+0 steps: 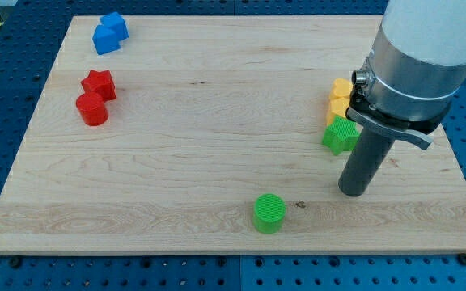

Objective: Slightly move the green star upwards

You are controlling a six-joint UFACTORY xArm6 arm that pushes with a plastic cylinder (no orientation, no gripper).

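Observation:
The green star [340, 136] lies on the wooden board [217, 162] at the view's right, partly hidden behind the arm. It touches a yellow block [337, 107] just above it. My tip [353, 191] rests on the board just below and slightly right of the green star, a short gap apart. The rod rises from there into the large grey and white arm body at the view's top right.
A second yellow block [341, 87] sits above the first. A green cylinder [269, 212] stands near the bottom, left of my tip. A red star [99, 83] and red cylinder [92, 109] sit at the left. A blue block [109, 33] lies top left.

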